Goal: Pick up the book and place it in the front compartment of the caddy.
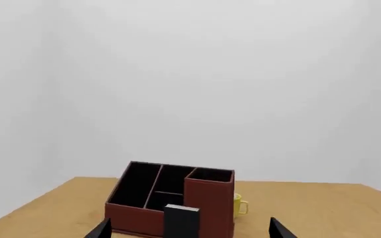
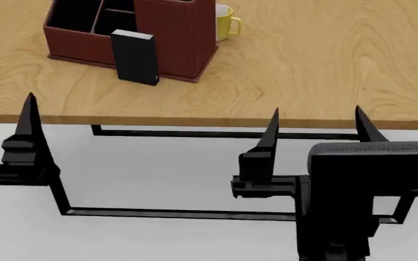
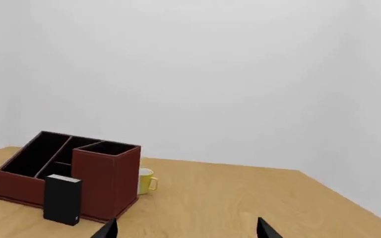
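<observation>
Light wooden table (image 2: 325, 70), plain white walls (image 3: 243, 74), book (image 2: 134, 56) upright against caddy (image 2: 172, 38), left gripper (image 1: 187, 230) and right gripper (image 2: 314, 130) both with jaws spread, empty

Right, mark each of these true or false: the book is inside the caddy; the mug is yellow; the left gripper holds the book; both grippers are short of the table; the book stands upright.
1. The book is inside the caddy. False: it stands on the table, outside the caddy's near wall.
2. The mug is yellow. True.
3. The left gripper holds the book. False: it is open and holds nothing.
4. Both grippers are short of the table. True: the left gripper and the right gripper sit at or before the table's near edge.
5. The book stands upright. True.
</observation>
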Tool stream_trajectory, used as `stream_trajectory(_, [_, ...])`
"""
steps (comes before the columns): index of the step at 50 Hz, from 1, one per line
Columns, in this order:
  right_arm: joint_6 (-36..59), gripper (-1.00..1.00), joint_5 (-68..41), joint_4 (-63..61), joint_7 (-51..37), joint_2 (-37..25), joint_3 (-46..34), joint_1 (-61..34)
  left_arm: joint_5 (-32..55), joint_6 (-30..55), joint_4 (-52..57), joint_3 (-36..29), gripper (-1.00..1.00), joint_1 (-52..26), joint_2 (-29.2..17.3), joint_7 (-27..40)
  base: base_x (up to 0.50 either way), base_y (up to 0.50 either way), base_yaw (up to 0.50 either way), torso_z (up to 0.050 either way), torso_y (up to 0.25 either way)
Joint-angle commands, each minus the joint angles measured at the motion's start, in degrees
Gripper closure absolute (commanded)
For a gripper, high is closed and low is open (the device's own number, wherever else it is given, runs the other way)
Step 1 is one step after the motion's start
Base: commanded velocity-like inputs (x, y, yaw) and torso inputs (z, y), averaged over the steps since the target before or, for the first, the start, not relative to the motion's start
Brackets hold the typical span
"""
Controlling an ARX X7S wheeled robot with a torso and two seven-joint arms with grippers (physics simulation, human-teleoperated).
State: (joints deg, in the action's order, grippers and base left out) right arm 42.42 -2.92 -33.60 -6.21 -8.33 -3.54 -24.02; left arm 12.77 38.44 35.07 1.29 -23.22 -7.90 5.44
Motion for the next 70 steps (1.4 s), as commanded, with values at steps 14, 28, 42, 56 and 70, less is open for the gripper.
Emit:
stream_trajectory(14, [32.21,-1.00,0.32,-26.30,-3.97,-3.55,-0.31,-12.67,25.38,19.84,23.28,11.20,-1.00,-5.54,-7.70,18.10,0.05,0.00,0.00,0.000,0.000])
stream_trajectory(28, [32.07,-1.00,-1.60,-25.89,-5.96,-3.42,-1.78,-12.89,24.31,16.93,21.88,9.25,-1.00,-3.75,-8.50,19.11,0.24,0.06,0.00,0.000,0.000])
stream_trajectory(42, [30.91,-1.00,-2.64,-24.53,-6.48,-3.29,-2.84,-13.55,25.56,15.81,21.51,8.94,-1.00,-3.57,-9.44,20.27,0.26,0.25,0.00,0.000,0.000])
stream_trajectory(56, [30.31,-1.00,-3.34,-23.22,-6.65,-3.16,-3.37,-14.44,25.83,15.00,21.10,7.94,-1.00,-3.63,-10.20,21.04,0.26,0.19,0.00,0.000,0.000])
stream_trajectory(70, [30.02,-1.00,-3.66,-22.22,-7.33,-2.90,-4.19,-15.03,27.14,14.25,20.89,7.63,-1.00,-3.37,-10.74,21.68,0.26,0.17,0.00,0.000,0.001])
